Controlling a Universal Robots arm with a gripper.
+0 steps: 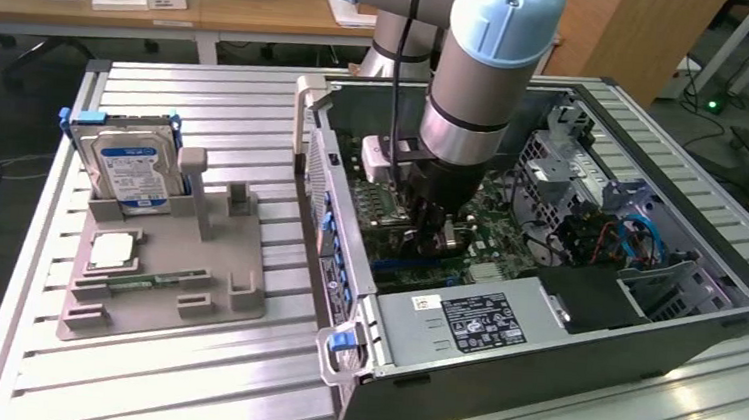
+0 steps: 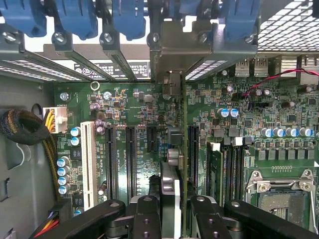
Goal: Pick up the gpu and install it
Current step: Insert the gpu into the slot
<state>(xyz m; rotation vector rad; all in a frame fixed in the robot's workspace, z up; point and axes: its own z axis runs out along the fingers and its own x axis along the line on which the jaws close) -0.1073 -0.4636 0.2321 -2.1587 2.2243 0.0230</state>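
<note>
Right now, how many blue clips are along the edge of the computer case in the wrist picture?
5: four in a row, plus one partly hidden above the gpu. More may sit out of frame.

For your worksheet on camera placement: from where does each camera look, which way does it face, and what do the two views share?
Exterior view: off the arm, above, looking down at the open computer case; the arm shows, reaching inside.
Wrist view: on the wrist, facing the motherboard; the gripper shows, opening at the gpu, seen edge-on.
Shared: the motherboard inside the case.
</note>
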